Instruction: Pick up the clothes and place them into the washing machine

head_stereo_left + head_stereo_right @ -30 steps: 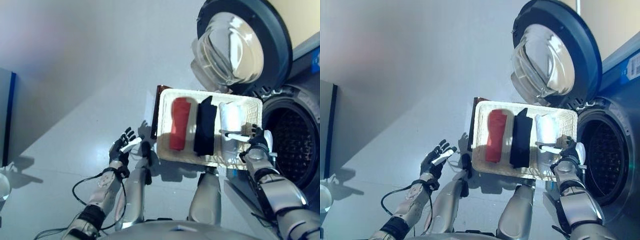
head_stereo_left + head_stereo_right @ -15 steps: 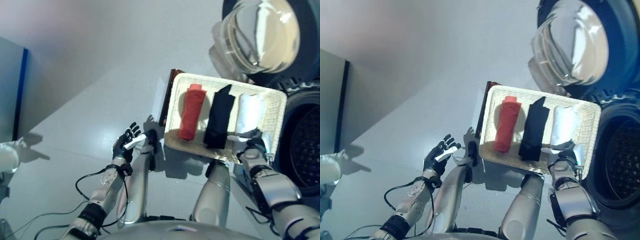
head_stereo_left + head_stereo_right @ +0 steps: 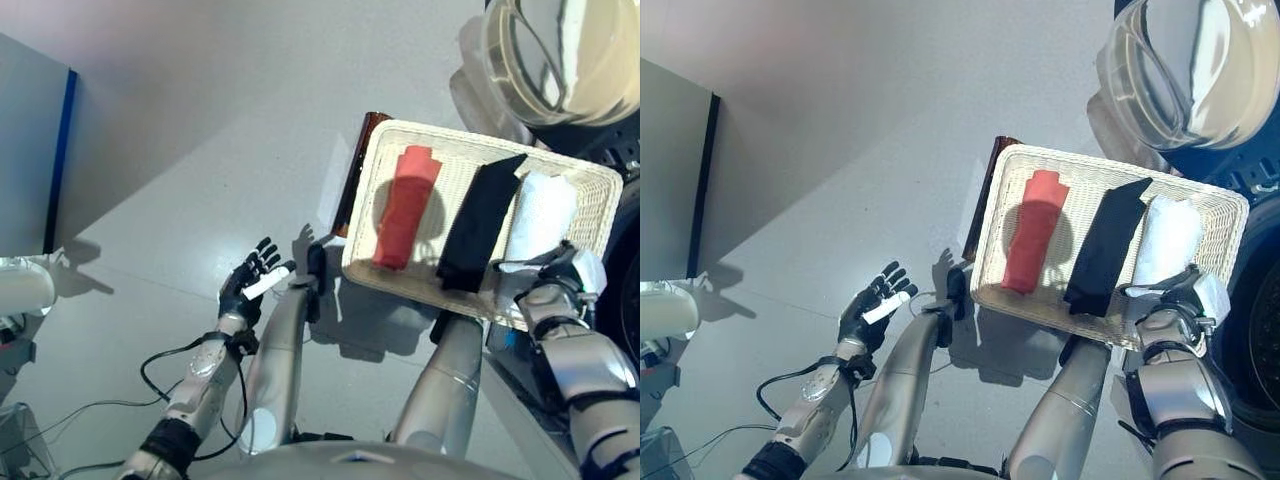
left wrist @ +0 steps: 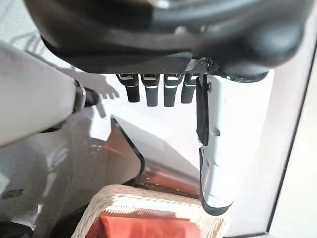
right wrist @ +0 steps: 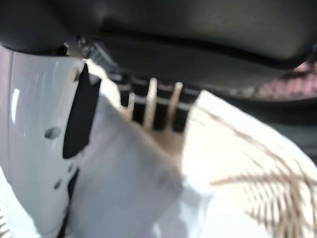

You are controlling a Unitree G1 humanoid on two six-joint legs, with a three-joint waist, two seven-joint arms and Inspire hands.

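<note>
A white wicker basket (image 3: 470, 135) holds three rolled clothes side by side: a red cloth (image 3: 402, 210), a dark cloth (image 3: 478, 225) and a white cloth (image 3: 540, 210). My right hand (image 3: 568, 272) is at the basket's near right corner. Its white-covered thumb (image 5: 39, 124) and open fingers are at the near end of the white cloth (image 5: 129, 188). My left hand (image 3: 245, 288) hovers open over the floor, left of the basket and touching nothing. Its wrist view looks past straight fingers (image 4: 153, 89) at the basket (image 4: 148, 203) and the red cloth (image 4: 143, 227).
The washing machine's round glass door (image 3: 560, 50) stands open behind the basket, and the dark drum opening (image 3: 1265, 330) shows at the right edge. A dark brown board (image 3: 352, 170) pokes out along the basket's left side. A grey cabinet with a blue edge (image 3: 30, 150) stands far left.
The whole picture has shifted right, so the camera has moved. The right hand has moved down into the basket, to the white cloth.
</note>
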